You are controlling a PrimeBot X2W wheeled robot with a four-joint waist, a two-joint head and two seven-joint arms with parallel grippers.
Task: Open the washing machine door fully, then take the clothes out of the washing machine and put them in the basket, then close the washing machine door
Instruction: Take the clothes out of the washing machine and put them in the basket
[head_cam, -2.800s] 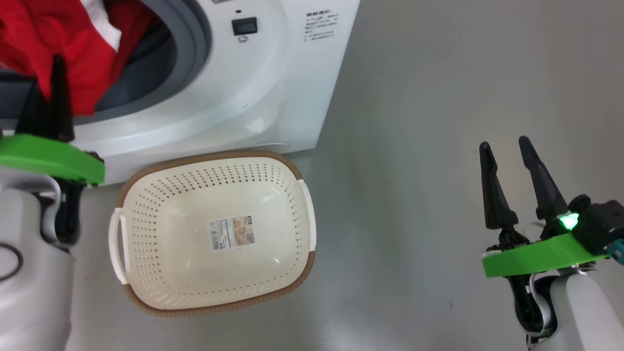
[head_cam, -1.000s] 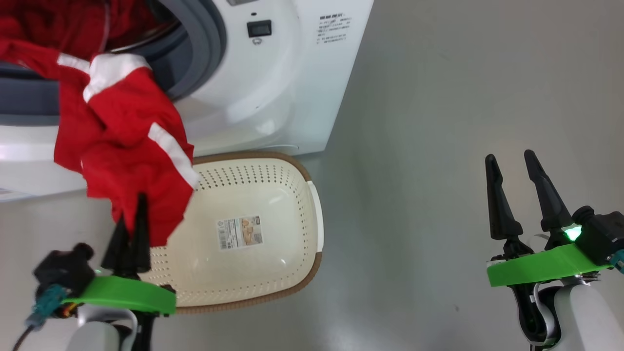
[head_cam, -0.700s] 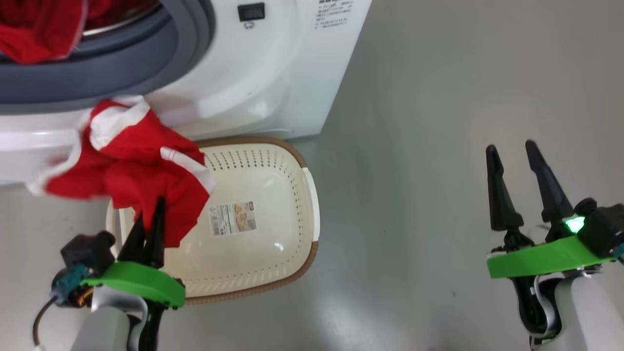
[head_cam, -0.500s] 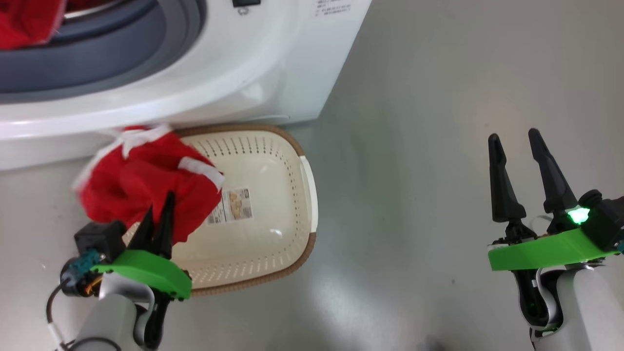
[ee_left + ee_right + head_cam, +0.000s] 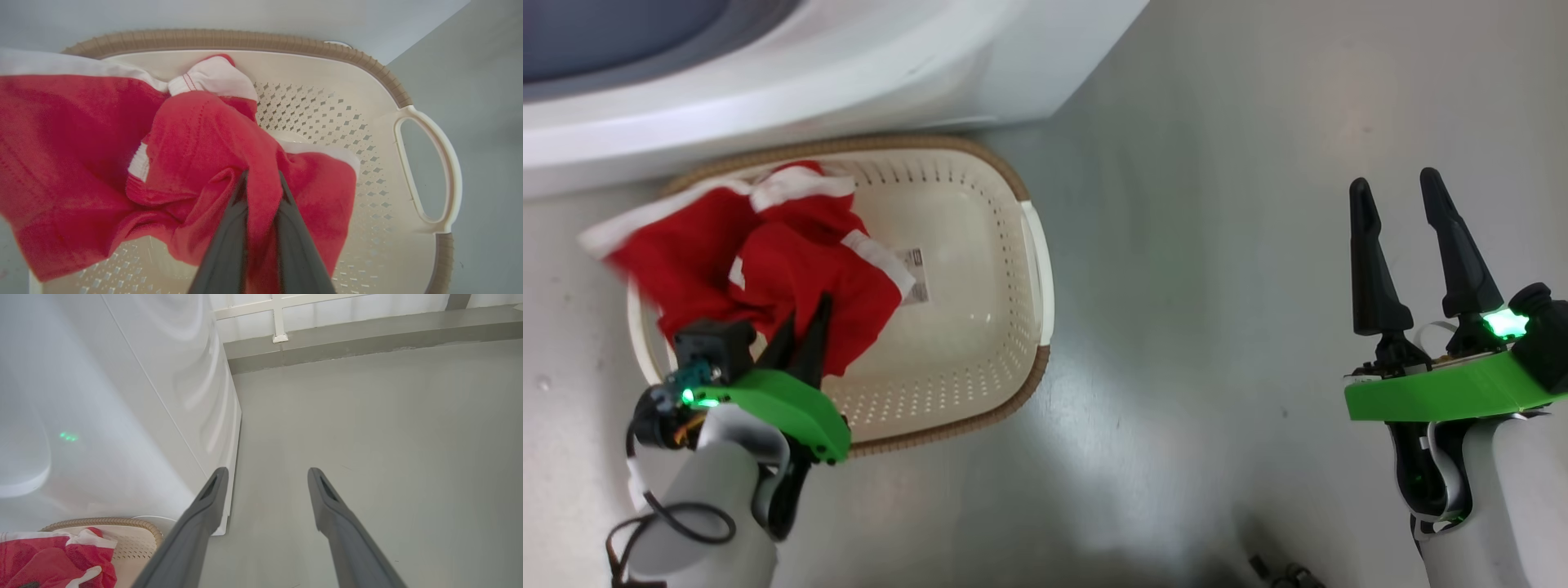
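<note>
On the grey floor [image 5: 1217,245], the basket [image 5: 1039,269] sits just beside the washing machine [image 5: 849,57]. You're mid-unloading: your left end effector [image 5: 807,310] pinches a red garment [image 5: 784,269] over the basket's near-left corner, so lower and release. Your right end effector [image 5: 1393,180] gapes, empty.

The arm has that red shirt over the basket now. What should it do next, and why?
Probably open the left gripper and let go: its fingers pinch the red garment, most of which hangs over the basket, though one edge trails past the rim.
</note>
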